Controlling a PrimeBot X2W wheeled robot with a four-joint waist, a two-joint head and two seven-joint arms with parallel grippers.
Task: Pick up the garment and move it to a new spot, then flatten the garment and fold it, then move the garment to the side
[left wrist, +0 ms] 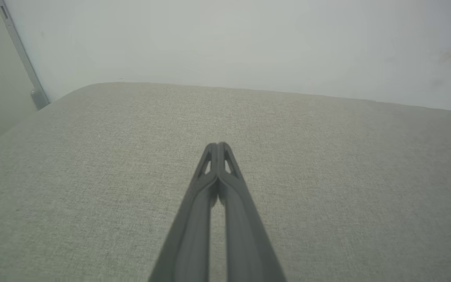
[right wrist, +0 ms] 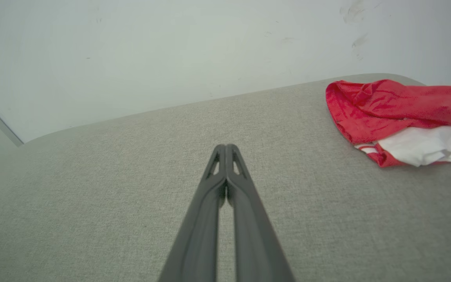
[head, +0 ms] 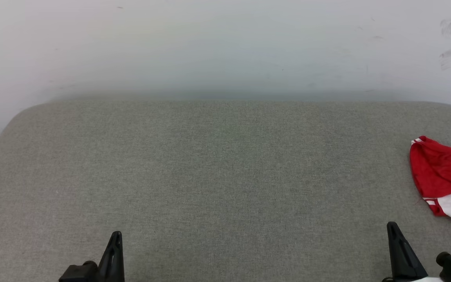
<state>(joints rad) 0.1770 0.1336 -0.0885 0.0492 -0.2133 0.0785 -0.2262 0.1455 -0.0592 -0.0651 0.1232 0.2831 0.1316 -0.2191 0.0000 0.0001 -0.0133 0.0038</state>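
Note:
The garment [head: 442, 174] lies bunched at the far right of the grey padded table [head: 225, 176], red with a white sleeve and striped trim at its near side; its right part runs off the head view. The right wrist view has the garment [right wrist: 397, 117] at the upper right, letters hidden. My right gripper [head: 393, 229] sits at the table's near right edge, shut and empty, left of and nearer than the garment; its tips [right wrist: 225, 148] touch. At the near left, my left gripper [head: 116, 236] is shut on nothing, with its tips [left wrist: 217, 145] pressed together above bare fabric.
A white wall [head: 225, 47] rises right behind the table's far edge. A grey metal strip [left wrist: 22, 55] runs down the wall at the left corner. The table's corners are rounded.

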